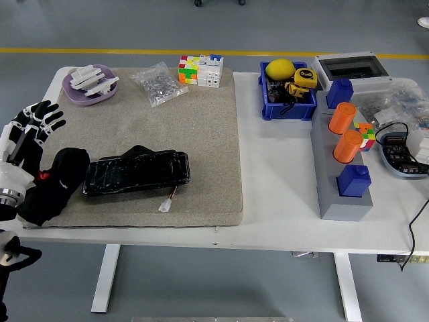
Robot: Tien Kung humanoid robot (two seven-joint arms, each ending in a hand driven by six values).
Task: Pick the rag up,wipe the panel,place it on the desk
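A black rag (53,182) lies crumpled at the front left of the grey mat (201,134), partly over its edge. Just right of it rests the black panel (136,173), a long dark slab with a small white plug on red wires at its front. My left hand (28,134) hovers at the table's left edge, just left of and behind the rag, fingers spread and holding nothing. The right arm does not appear in this view.
A purple dish (90,84) with white parts, a bag of small parts (158,84) and puzzle cubes (200,70) line the mat's back. A blue bin (288,90), a grey stand with orange cylinders (343,134) and cabled items occupy the right side.
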